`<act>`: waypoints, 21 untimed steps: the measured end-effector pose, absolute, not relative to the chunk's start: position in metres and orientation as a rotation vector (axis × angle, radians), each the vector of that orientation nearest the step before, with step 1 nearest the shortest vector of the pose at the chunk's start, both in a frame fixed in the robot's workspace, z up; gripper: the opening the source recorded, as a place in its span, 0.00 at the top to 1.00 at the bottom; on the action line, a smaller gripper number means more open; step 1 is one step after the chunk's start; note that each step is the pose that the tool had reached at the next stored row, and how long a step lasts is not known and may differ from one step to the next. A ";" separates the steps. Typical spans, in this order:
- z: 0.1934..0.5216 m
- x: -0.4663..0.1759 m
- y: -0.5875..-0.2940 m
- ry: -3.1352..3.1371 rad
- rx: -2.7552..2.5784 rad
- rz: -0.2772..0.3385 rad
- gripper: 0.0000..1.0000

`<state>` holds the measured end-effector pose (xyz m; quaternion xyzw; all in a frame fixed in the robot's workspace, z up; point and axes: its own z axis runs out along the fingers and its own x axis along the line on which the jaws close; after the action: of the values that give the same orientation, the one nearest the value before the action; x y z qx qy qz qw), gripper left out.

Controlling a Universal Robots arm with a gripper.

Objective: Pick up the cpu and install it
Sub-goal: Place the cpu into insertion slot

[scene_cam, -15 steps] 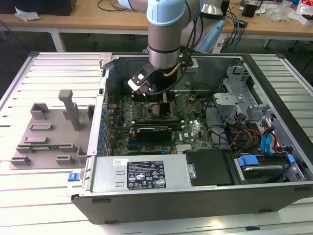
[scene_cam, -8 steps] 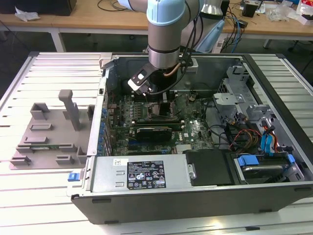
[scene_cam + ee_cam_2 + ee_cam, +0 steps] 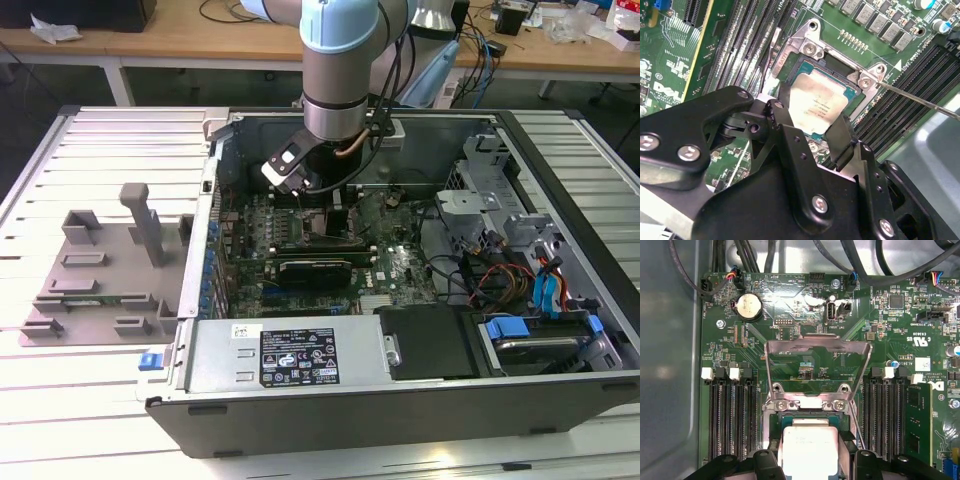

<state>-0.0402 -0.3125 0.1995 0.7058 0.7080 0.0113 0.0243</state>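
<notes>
Gripper (image 3: pixel 813 116) up close in second wrist view: black fingers (image 3: pixel 841 140) astride cpu (image 3: pixel 821 97) at 2 opposite edges, still part open, not pinching it yet.

Cpu pos: right in socket (image 3: pixel 810 49) opening, silvery top up, teal board edge showing round it. Looks roughly level w/ socket frame. Can't tell if it's fully bedded; my read is at or just short of seating.

Key relation: cpu dead centre btw fingertips, straight under wrist, no offset. Square part, so no long axis. Its edges run parallel to socket frame edges afaict in both wrist views.

Clearance:
- load plate (image 3: pixel 817 342) stands open at socket's hinge edge, off the cpu
- lever rod (image 3: pixel 920 101) released, runs out from a socket corner, clear of fingers
- RAM slots (image 3: pixel 732 425) flank socket on 2 sides, just beside frame; one stick (image 3: pixel 917 425) fitted further out from socket
- fingers sit on the socket sides facing those slots, so room looks tight there; more room on the other 2 sides

Exterior view: arm (image 3: pixel 340 70) stands over socket inside case (image 3: pixel 400 425). Grey tray (image 3: pixel 100 270) outside case, well apart from socket.
</notes>
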 end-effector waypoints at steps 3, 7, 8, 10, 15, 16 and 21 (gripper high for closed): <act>0.199 -0.040 -0.313 2.190 2.183 0.035 0.47; 0.198 -0.040 -0.313 2.190 2.184 0.035 0.47; 0.198 -0.040 -0.313 2.190 2.183 0.035 0.47; 0.198 -0.040 -0.313 2.190 2.183 0.035 0.47; 0.197 -0.041 -0.313 2.190 2.183 0.035 0.47; 0.197 -0.041 -0.313 2.190 2.183 0.035 0.47; 0.196 -0.041 -0.312 2.190 2.184 0.036 0.39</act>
<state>-0.0406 -0.3125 0.1963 0.7058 0.7079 0.0115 0.0243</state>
